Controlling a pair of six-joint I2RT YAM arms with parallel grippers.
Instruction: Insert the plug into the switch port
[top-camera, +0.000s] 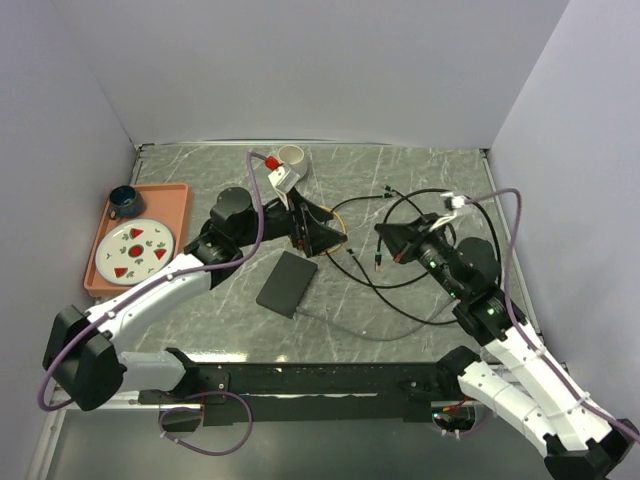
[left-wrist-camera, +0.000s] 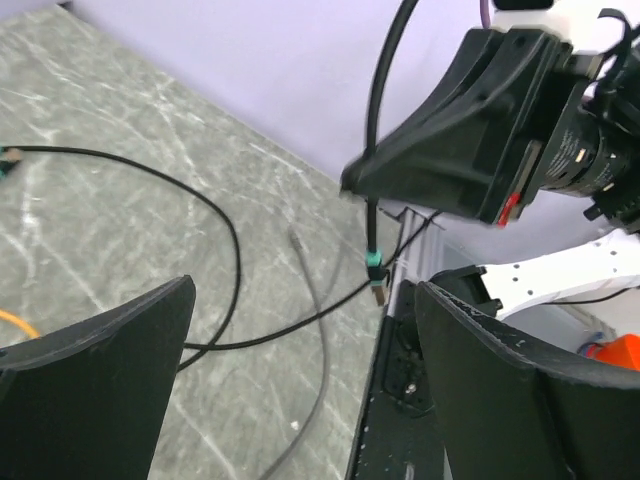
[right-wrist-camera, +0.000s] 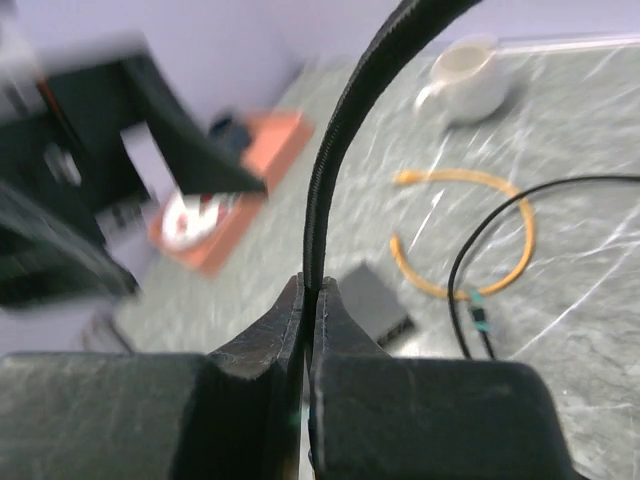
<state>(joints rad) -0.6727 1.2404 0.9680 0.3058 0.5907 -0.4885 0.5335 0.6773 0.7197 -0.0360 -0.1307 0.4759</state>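
Right pincer (right-wrist-camera: 310, 292) is clamped on the black cable (right-wrist-camera: 335, 140) a little above its end, just right of the centre of the tabletop (top-camera: 430, 170). The left pincer (left-wrist-camera: 305, 288) faces it from close by, jaws wide apart with nothing between them. The black box (top-camera: 287, 283) lies flat just left of the tabletop's centre, closer to the near edge than either pincer. Its long axis runs roughly from far edge to near edge, at a slight slant. Below the right pincer the plug (left-wrist-camera: 375, 277), with its teal boot, appears to hang clear of the tabletop, its long axis close to upright and its tip pointing down. The switch port cannot be made out on the box's narrow edges in any view. I judge the plug to be picked up but not yet lined up. The next move calls for closing the left pincer on it or its cable, then letting go with the right pincer. A grip on the cable rather than the boot may let the plug swing.
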